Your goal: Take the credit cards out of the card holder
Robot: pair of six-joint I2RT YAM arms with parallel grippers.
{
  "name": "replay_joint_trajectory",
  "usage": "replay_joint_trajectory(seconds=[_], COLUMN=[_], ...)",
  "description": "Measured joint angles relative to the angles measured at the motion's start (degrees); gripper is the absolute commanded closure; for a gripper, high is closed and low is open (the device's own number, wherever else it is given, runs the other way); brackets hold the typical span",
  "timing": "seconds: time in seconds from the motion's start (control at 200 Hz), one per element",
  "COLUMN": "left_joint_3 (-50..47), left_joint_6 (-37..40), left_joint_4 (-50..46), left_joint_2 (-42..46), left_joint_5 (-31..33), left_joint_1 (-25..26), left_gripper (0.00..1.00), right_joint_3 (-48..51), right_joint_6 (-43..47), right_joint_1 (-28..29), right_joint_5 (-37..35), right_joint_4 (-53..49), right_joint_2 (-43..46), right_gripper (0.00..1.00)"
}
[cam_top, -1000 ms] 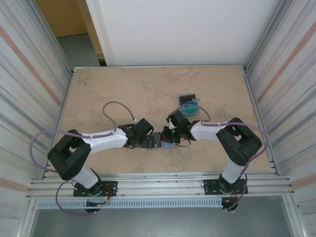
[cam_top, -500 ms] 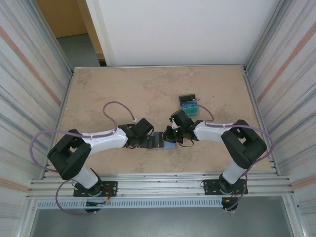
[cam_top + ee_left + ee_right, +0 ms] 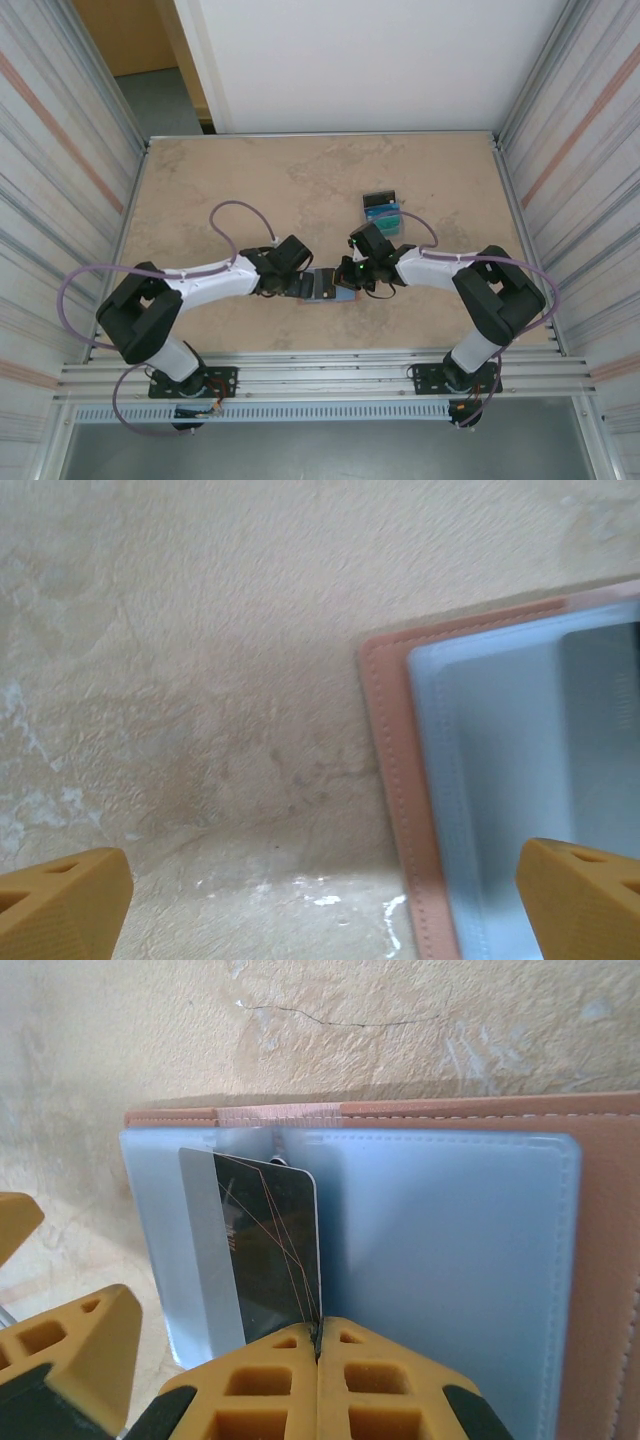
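Card holder lies open and flat on the bench, near its front edge, between the two arms. The left claw is at its left end and the right claw at its right. Farther back on the right, a small upright stand holds something teal, probably cards already taken out.

From the left wrist, the left claw is spread wide with nothing between its tips. One tip hangs over bare bench and the other over the light-blue pocket panel. The pink stitched leather rim looks soft and light, so it would likely slide or lift unless pressed down.

From the right wrist, the right claw is closed together, pinching the lower corner of a dark credit card with a silver stripe. The card stands partly out of the left pocket. It looks thin, stiff and slick, so a corner pinch may let it pivot, and a hold at mid-edge with a pull straight along the pocket would be safer. The right-hand pocket looks empty.
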State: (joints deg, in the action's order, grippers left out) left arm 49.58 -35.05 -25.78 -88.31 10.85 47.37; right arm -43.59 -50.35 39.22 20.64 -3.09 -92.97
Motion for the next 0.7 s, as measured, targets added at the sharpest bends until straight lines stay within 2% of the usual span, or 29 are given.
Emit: replay_joint_trajectory(seconds=[0.351, 0.461, 0.571, 0.702], left_joint_3=[1.97, 2.19, 2.95, 3.69], left_joint_6=[1.86, 1.79, 2.27, 2.32], left_joint_4=[0.48, 0.76, 0.72, 0.7], left_joint_2=[-3.19, -5.18, -5.9, -6.62], left_joint_5=[-1.42, -1.99, -2.27, -2.4], left_joint_1=[0.0, 0.0, 0.0, 0.0], left_gripper=[0.01, 0.13, 0.14, 0.14], right_joint_3=[0.0, 0.02, 0.72, 2.14], right_joint_6=[0.0, 0.0, 0.0, -0.13], right_joint_1=[0.0, -0.24, -0.35, -0.74], right_joint_5=[0.02, 0.22, 0.5, 1.97], right_joint_4=[0.04, 0.11, 1.25, 3.41], right_joint_2=[0.0, 0.0, 0.0, 0.0], right_gripper=[1.0, 1.0, 1.0, 0.88])
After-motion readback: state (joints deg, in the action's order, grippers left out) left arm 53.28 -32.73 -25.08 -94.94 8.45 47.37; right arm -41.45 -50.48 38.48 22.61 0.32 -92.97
